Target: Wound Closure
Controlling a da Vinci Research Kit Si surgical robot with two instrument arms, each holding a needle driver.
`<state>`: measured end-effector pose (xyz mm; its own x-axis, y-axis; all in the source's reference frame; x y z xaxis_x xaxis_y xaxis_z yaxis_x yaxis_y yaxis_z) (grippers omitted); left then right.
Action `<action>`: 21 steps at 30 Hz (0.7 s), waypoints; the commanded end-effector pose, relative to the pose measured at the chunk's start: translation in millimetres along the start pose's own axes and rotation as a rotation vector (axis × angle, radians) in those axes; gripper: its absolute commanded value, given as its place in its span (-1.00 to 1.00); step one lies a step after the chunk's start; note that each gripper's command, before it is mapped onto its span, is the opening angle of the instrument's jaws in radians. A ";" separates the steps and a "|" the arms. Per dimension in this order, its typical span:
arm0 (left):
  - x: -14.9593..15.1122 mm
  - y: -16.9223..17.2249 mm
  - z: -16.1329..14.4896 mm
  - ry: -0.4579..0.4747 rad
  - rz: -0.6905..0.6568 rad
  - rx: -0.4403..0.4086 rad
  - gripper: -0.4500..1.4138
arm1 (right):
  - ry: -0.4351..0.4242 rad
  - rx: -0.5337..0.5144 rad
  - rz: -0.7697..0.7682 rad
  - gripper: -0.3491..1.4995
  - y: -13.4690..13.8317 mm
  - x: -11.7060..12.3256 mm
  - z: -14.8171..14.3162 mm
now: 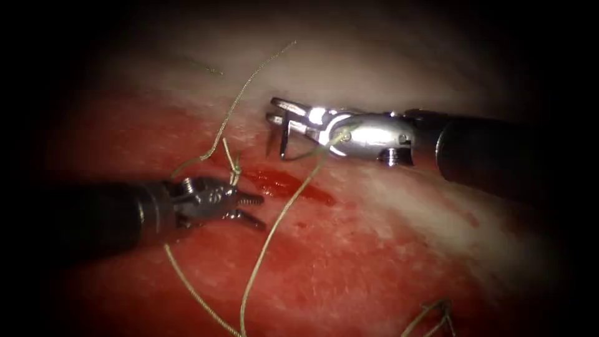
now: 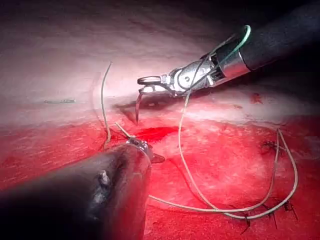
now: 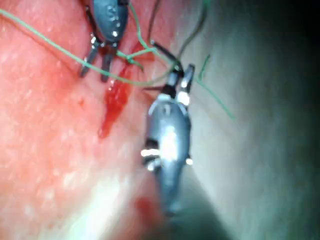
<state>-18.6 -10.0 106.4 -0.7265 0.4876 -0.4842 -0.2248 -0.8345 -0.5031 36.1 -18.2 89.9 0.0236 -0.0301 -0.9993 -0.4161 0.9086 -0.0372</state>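
Red fluid (image 1: 287, 184) marks the cut in the tissue (image 1: 387, 262). We see R tool (image 1: 279, 125) clamped on the needle (image 1: 282, 138) around its middle, tip down, above tissue w/ thread (image 1: 274, 228) trailing. L tool (image 1: 251, 209) gapes, holding nothing, beside the knot (image 1: 234, 167).

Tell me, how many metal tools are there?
2. The left tool sits with open, empty jaws beside the cut. The right tool holds the needle above the cut.
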 end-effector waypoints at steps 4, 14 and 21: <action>0.0 -0.2 0.8 0.001 0.001 -0.001 -0.39 | 0.003 0.002 -0.023 -1.00 -0.3 -0.7 1.0; 0.1 -0.2 0.8 0.001 0.001 -0.002 -0.39 | 0.007 0.004 -0.029 -1.00 -1.1 -1.1 1.0; 0.0 -0.2 0.7 0.001 0.001 -0.002 -0.39 | 0.009 0.007 -0.041 -1.00 -1.0 -1.2 0.9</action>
<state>-18.5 -10.0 106.3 -0.7264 0.4878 -0.4841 -0.2244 -0.8342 -0.5038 36.6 -19.1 90.7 0.0336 -0.0684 -0.9971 -0.4093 0.9092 -0.0762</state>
